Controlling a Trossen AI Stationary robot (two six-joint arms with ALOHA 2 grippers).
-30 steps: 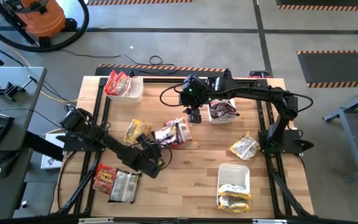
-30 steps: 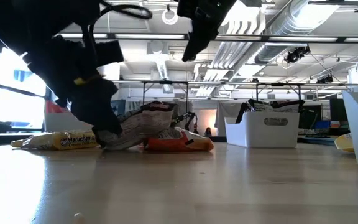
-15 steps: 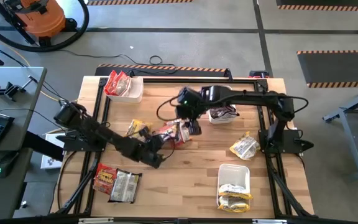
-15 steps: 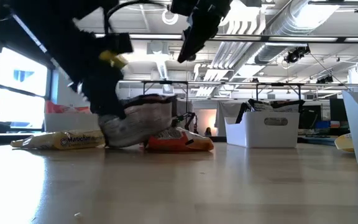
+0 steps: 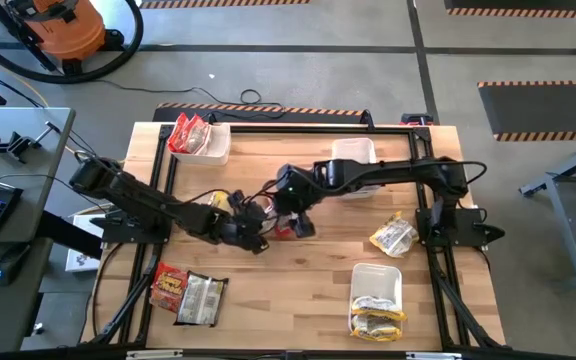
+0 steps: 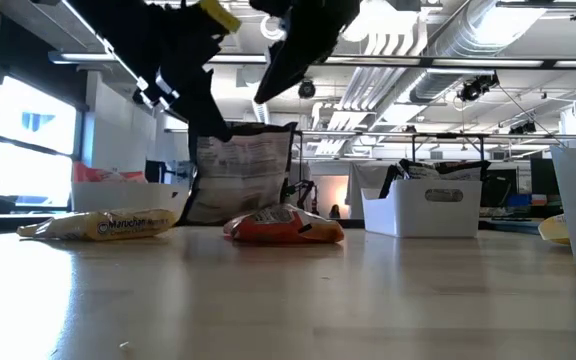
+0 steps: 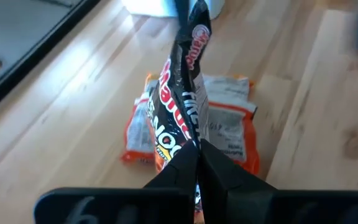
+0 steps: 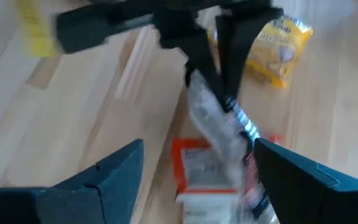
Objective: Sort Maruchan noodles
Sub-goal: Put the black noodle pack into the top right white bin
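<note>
Packet (image 7: 185,106), dark and crinkly, is dangling limp from the left claw (image 7: 196,163) clamping its edge, center counter; right claw (image 8: 191,168) gaping wide at its 3 o'clock.

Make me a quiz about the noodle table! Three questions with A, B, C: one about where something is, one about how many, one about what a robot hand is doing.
1. Where is the dark packet that the left gripper pinches?
A. Flat inside a bin
B. Lifted up off the table
C. On the floor

2. How many packets lie side by side at the table's lower-left corner in the high view?
A. Five
B. None
C. Two

3. What is the right gripper doing?
A. Its fingers are spread open, holding nothing
B. It is shut on a yellow packet
C. It is carrying a bin

Answers:
1. B: the low view shows it hanging upright from the shut fingers, above the wood.
2. C: a red packet and a silvery packet lie there together.
3. A: its wrist view shows both fingers wide apart.
</note>
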